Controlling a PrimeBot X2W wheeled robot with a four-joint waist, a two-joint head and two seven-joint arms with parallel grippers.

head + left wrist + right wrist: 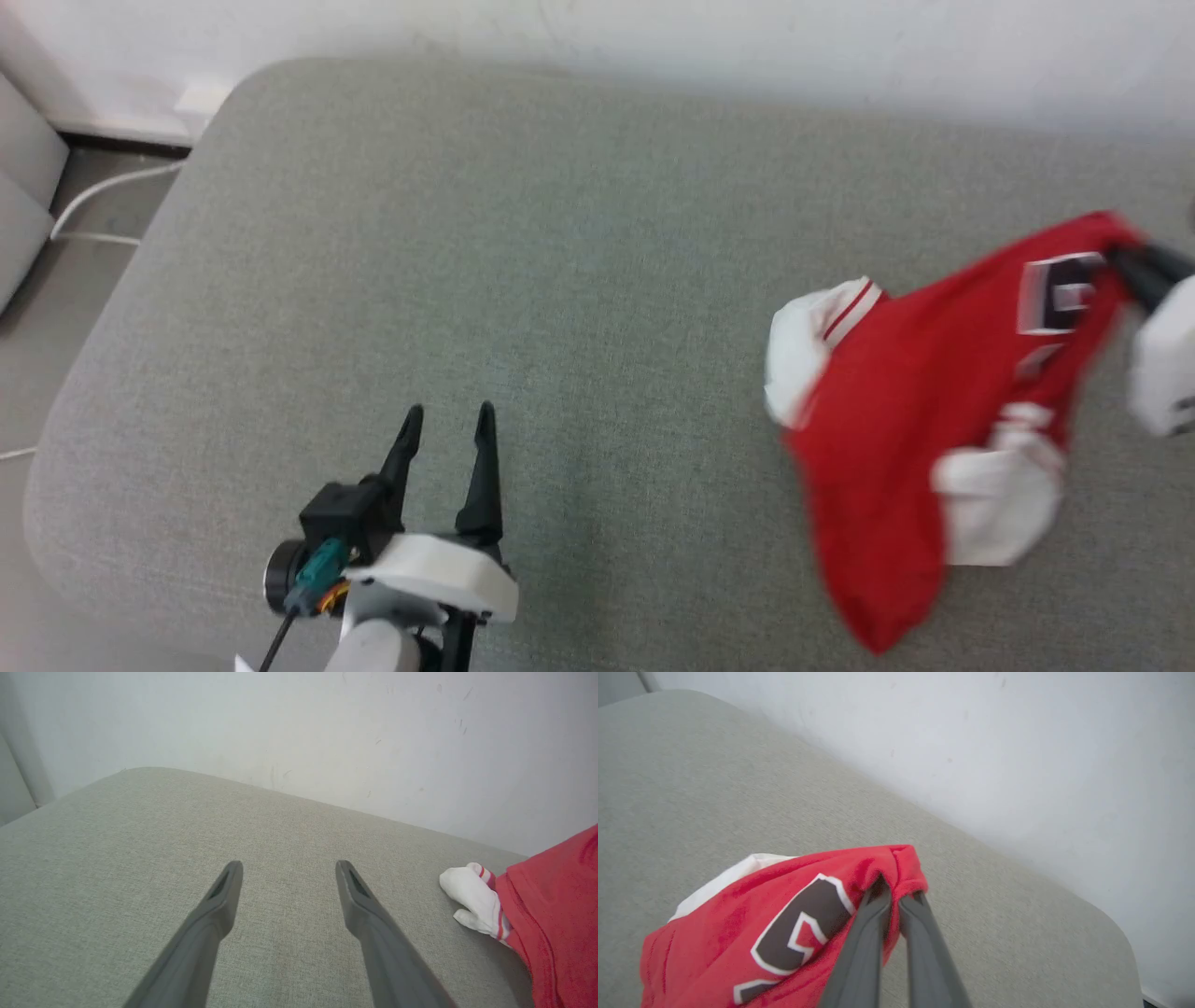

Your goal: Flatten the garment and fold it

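The red garment (896, 439) with white sleeves hangs bunched at the right of the grey cushion (467, 280), its lower part draped on the surface. My right gripper (1125, 261) is shut on a fold of its red fabric near the black-and-white lettering, lifting that corner. In the right wrist view the fingers (873, 914) pinch the garment (738, 938) at its top edge. My left gripper (446, 415) stands open over bare cushion at the lower left, well apart from the cloth. In the left wrist view a white sleeve (474, 898) with striped trim lies right of the fingers.
A white wall (653, 37) runs along the cushion's far edge. At the left lie floor, a white cable (103, 191) and part of another grey cushion (19, 168). The cushion's rounded left edge drops off near my left arm.
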